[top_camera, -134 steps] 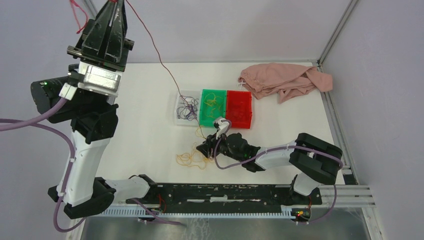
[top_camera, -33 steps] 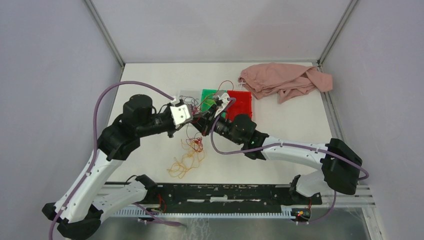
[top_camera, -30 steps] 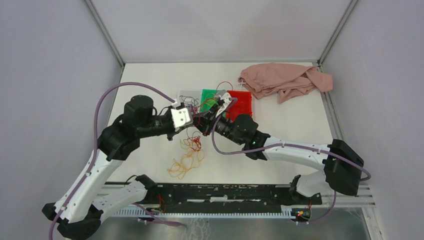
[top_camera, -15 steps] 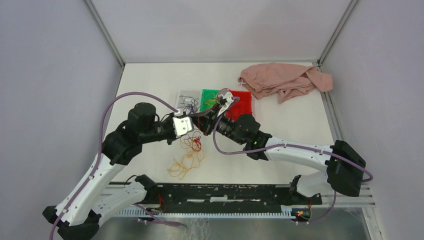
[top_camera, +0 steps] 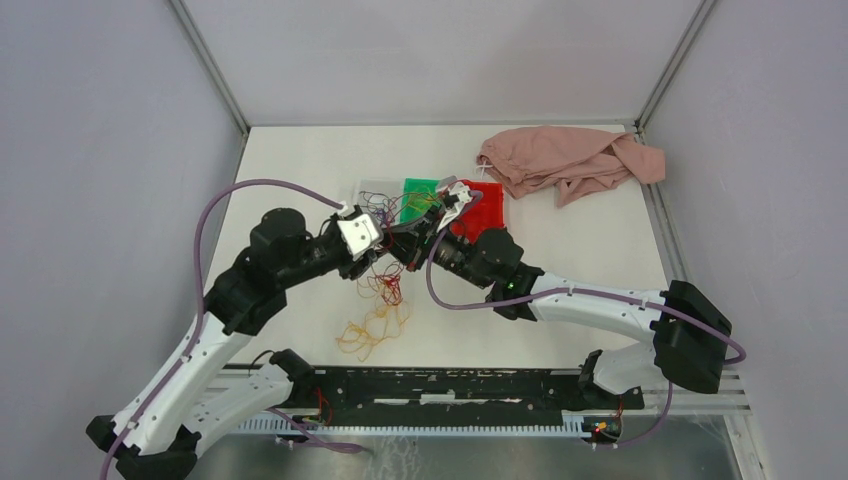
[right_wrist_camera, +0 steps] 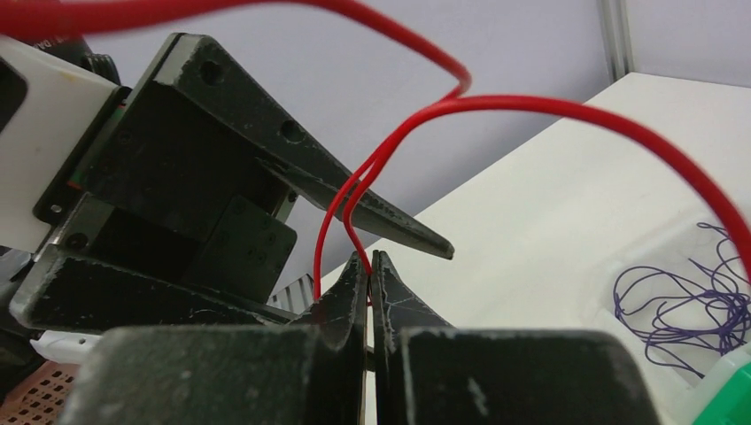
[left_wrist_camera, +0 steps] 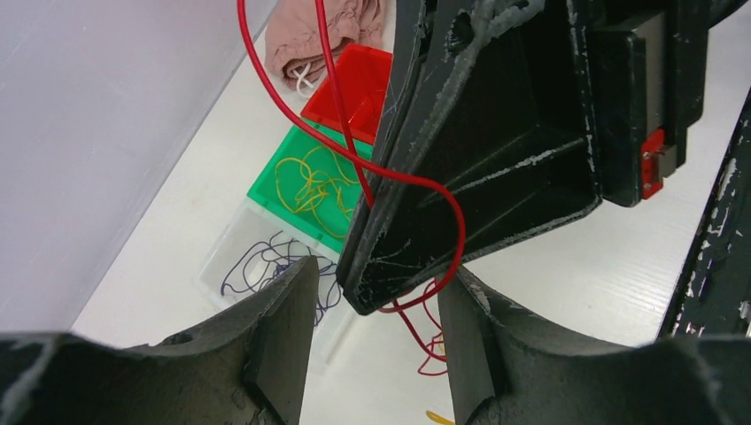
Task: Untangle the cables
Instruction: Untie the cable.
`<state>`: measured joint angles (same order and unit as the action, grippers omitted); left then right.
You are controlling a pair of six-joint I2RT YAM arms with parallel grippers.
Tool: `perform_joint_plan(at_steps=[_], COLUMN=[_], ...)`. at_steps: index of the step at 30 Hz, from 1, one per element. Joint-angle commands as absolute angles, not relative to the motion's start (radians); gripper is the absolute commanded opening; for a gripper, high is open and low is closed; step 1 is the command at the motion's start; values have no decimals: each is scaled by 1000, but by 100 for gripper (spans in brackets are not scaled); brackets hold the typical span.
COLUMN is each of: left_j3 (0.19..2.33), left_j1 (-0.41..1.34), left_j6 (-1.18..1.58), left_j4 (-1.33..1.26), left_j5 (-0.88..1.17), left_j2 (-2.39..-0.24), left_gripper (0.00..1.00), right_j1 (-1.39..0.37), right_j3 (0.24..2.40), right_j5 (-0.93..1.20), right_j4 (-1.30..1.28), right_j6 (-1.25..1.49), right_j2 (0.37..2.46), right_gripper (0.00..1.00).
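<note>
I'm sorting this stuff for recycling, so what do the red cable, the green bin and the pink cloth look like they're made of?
The red cable is likely plastic-insulated wire: smooth, slightly glossy, holding springy loops. The green bin is probably hard plastic: glossy, with straight, crisp edges. The pink cloth is a soft matte fabric, going by its folds and crumples; the fibre can't be told.

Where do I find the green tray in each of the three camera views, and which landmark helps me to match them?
Top external: the green tray is mid-table, between the clear tray and the red tray, partly hidden.
Left wrist: left of centre, with yellow wires inside.
Right wrist: only a sliver in the bottom right corner.
Shared landmark: the purple wires next to it.
</note>
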<state>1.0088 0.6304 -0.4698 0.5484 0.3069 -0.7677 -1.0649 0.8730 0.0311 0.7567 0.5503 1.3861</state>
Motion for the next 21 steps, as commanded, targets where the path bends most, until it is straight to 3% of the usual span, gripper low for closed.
perform_joint_plan(at_steps=[1,6,10,13,21], left_j3=[1022,1032,1044,1061,1123], left_j1=[632,632,632,632,632], left_j6=[-436,-453,-443,-430,-379], left_j4=[485,536,526,502,460], left_j5=[313,364,391,392,421], left_j2=[-789,-809,-808,-803,-806], left_gripper=[59,48,21,4,3], right_j1=[-1068,-1068,-1068,-1069,-1068], right_j3=[901,902,903,877,698], right_j5=[64,80,95,95,141], right_j4=[841,843,829,790,683], right_j6=[585,590,598,599,560], right_j2=[1348,1336,1327,1299,1118], right_gripper=[1,2,27,37,69])
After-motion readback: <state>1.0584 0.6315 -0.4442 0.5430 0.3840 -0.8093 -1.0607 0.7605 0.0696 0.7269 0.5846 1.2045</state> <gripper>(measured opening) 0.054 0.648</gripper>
